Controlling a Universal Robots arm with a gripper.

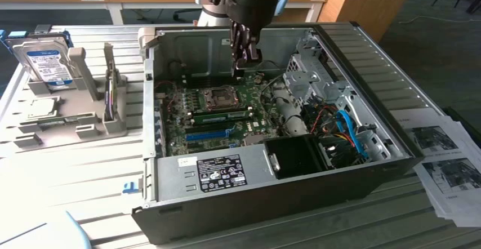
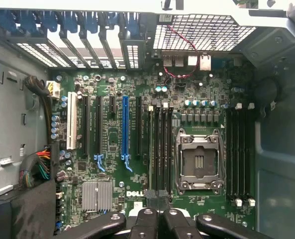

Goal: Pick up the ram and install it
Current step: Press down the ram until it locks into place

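Note:
The ram [image 1: 218, 116] is a thin green stick standing on edge in a motherboard slot beside the CPU socket [image 1: 223, 95], inside the open computer case [image 1: 375, 91]. In the wrist view the ram [image 2: 146, 149] fills the slot of its group farthest from the CPU socket [image 2: 198, 160], with black slots between them. My gripper [image 1: 244, 63] hangs above the motherboard toward the back of the case, clear of the ram. Its black fingers [image 2: 145, 215] are pressed together, so the gripper [image 2: 157, 213] is shut with nothing visible between them.
A long blue slot [image 2: 125, 127] runs parallel to the ram. A grey rack [image 1: 90, 128] at the exterior view's left holds a silver hard drive [image 1: 45, 60]. Cables and a drive cage [image 1: 316, 74] crowd the case's right side. Printed sheets [image 1: 451, 164] lie beside the case.

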